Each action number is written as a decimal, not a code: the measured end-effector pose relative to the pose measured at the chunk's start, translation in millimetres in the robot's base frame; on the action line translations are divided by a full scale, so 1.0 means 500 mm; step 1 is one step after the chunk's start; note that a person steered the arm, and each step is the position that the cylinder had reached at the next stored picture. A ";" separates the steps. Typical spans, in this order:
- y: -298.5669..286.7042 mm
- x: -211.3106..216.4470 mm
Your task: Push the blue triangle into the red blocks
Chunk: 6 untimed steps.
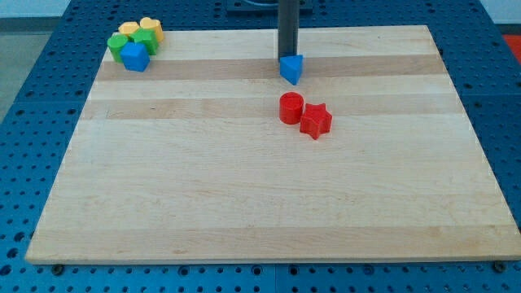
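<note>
The blue triangle lies on the wooden board near the view's top, right of centre. My tip stands right behind it, at its upper edge, and looks to touch it. Below the triangle, a short gap away, sit the red cylinder and the red star, touching each other. The star lies to the lower right of the cylinder.
A cluster sits at the board's top left corner: a blue cube, a green block, another green block, and two yellow blocks. A blue pegboard table surrounds the board.
</note>
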<state>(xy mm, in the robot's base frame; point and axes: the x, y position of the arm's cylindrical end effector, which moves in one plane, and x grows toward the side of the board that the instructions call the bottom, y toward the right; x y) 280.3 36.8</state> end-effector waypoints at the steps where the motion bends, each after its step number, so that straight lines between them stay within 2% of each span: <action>1: 0.017 0.019; 6: 0.055 0.150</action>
